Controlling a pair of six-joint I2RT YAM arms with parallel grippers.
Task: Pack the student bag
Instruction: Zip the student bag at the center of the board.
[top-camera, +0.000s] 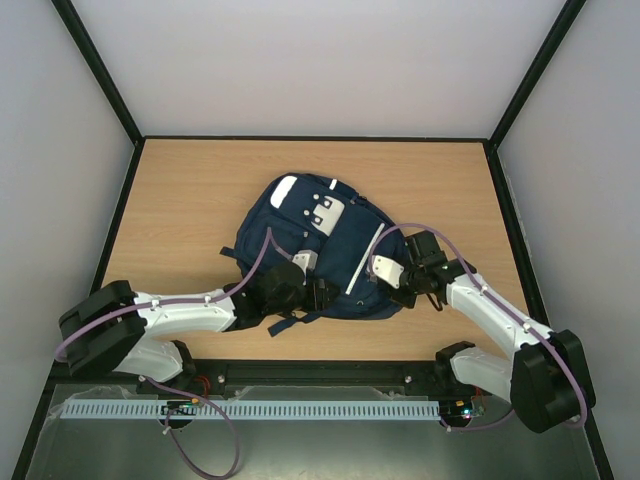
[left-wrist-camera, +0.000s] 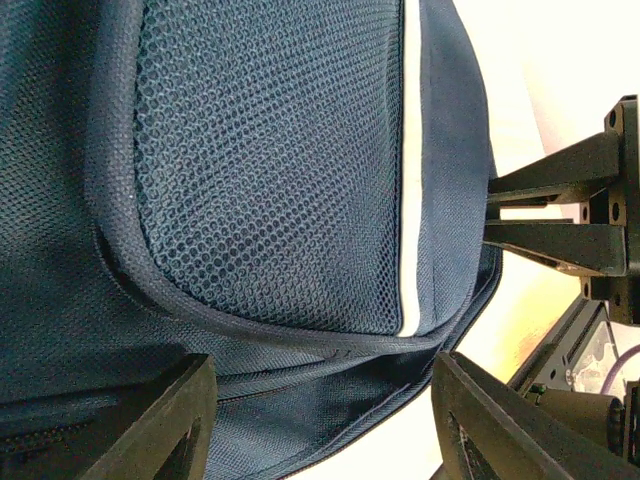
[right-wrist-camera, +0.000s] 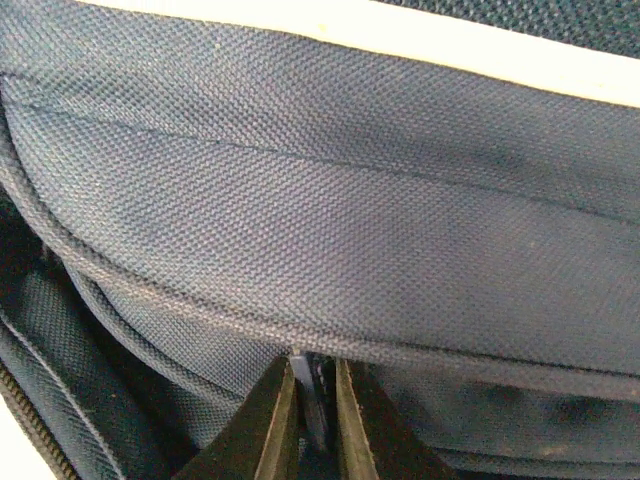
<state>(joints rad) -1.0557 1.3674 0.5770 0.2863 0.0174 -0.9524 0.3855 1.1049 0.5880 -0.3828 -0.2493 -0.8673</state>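
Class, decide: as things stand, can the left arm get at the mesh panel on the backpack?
Probably yes: the left gripper, open, sits right at the mesh panel of the student bag, nothing between.

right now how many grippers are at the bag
2: left gripper open over the student bag's near edge; right gripper pinched shut on fabric at its right side.

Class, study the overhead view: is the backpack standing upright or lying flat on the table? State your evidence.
Lying flat: the student bag shows its front, with patch and white stripe, facing up on the table.
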